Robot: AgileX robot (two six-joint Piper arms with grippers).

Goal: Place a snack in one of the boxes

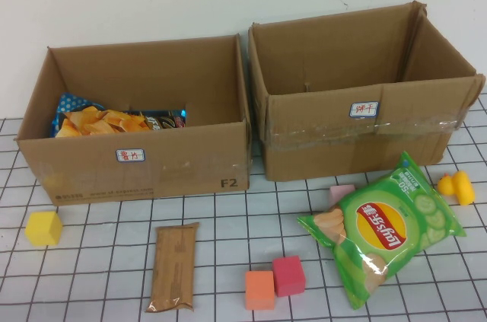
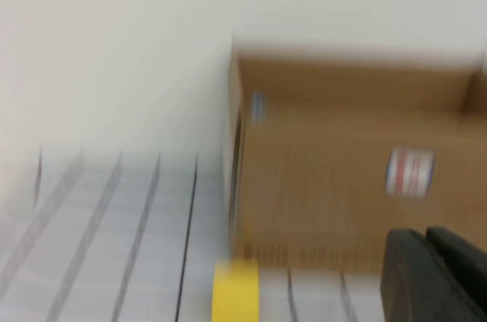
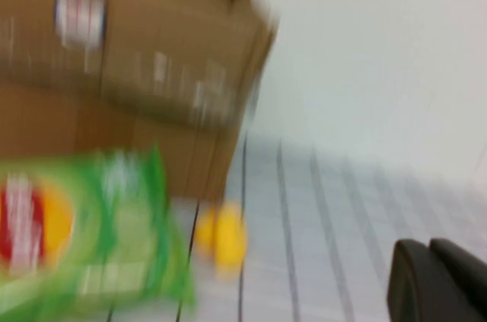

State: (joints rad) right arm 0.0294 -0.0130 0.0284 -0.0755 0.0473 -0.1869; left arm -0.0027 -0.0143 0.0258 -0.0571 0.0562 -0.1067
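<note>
- Two cardboard boxes stand at the far side — left box (image 1: 137, 156) holding chip bags, right box (image 1: 358, 109).
- Green chip bag (image 1: 384, 227) lies near-right, before the right box.
- Brown snack packet (image 1: 173, 266) lies near-left.
- Left gripper (image 2: 434, 276) and right gripper (image 3: 437, 280) — both closed, holding nothing.

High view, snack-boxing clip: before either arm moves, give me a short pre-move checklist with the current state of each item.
1. Snack free to pick: green chip bag lies flat on the table, ungripped: ok.
2. Second snack: brown packet lies before the left box: ok.
3. Box room: right box looks empty; the left one holds chip bags: ok.
4. Clutter: pink cube, orange cube and yellow duck sit near the bag: not ok.
5. Left gripper: low in its wrist view only, holding nothing visible: closed.
6. Right gripper: likewise: closed.
</note>
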